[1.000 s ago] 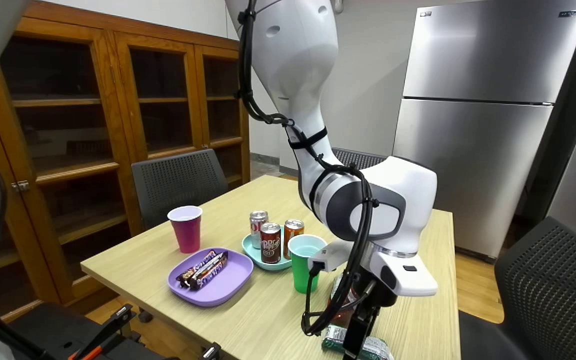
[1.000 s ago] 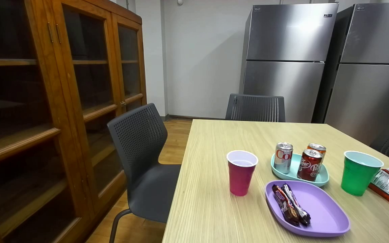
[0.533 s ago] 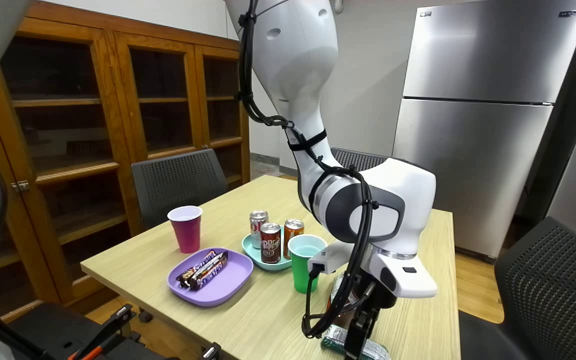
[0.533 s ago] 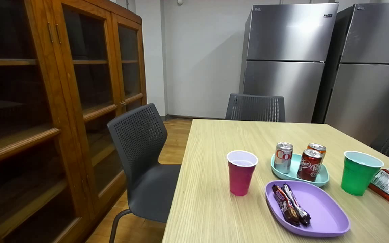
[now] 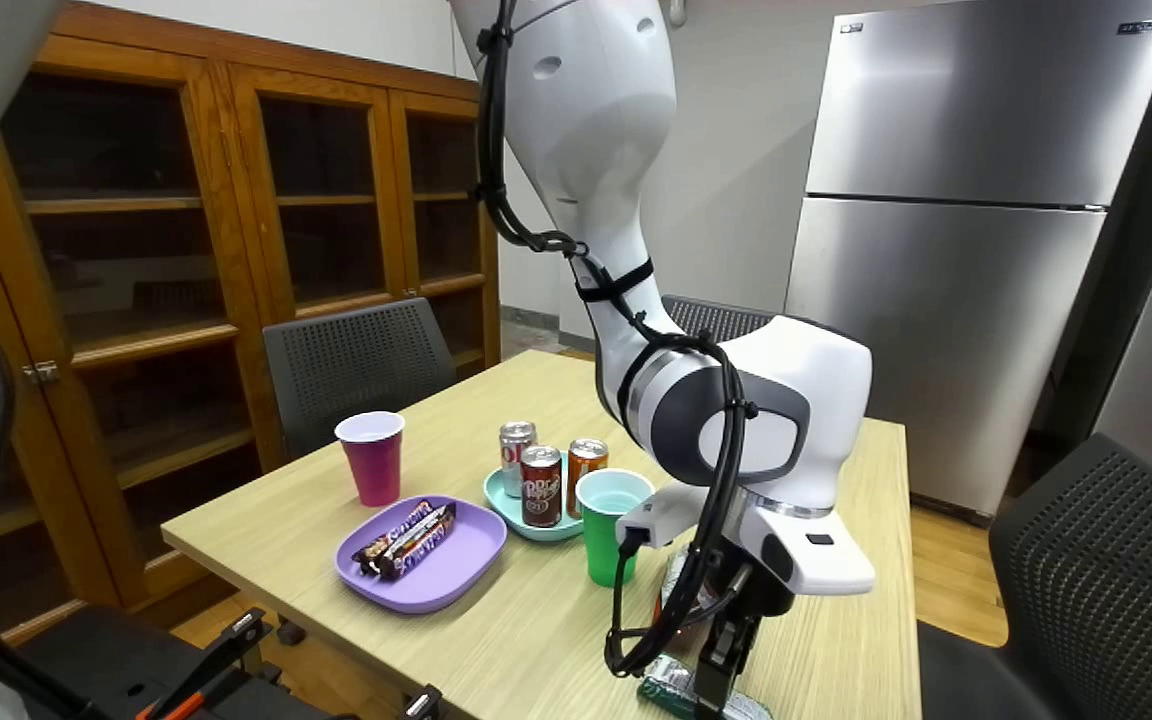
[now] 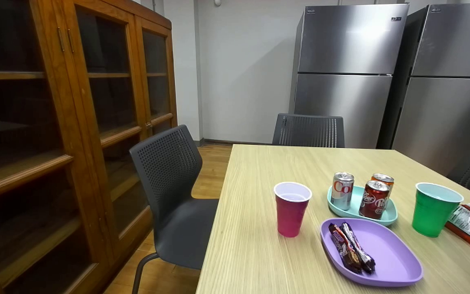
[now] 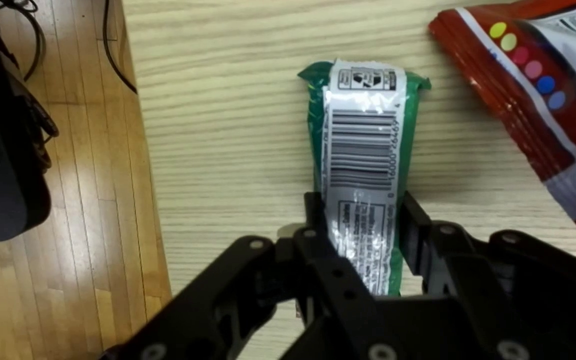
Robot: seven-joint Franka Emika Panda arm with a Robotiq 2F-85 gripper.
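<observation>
Inside your gripper (image 7: 360,212) lies the green bar (image 7: 363,140), by its look flat on the table (image 7: 223,125), barcode up. Jaws stand narrow against both its long sides; how firm, can't tell. Wrapper looks slick: a light pinch could let the bar slip, a hard one could crush it. One end sticks out well past the jaws, so it may droop or twist if lifted.

Red bag (image 7: 538,100) lies just beside the bar, not touching; drift that way and you could catch its corner. Table edge runs on the bar's opposite side; a shove could send it over. Beyond the bag from the bar stands the green cup (image 5: 602,540), close to a hanging black cable (image 5: 733,440), easy to tip if you swing. Farther from the bar: teal dish (image 6: 356,196) with three cans (image 6: 374,200), purple plate (image 5: 466,555) with two chocolate bars (image 5: 418,543), then pink cup (image 5: 376,465).
</observation>
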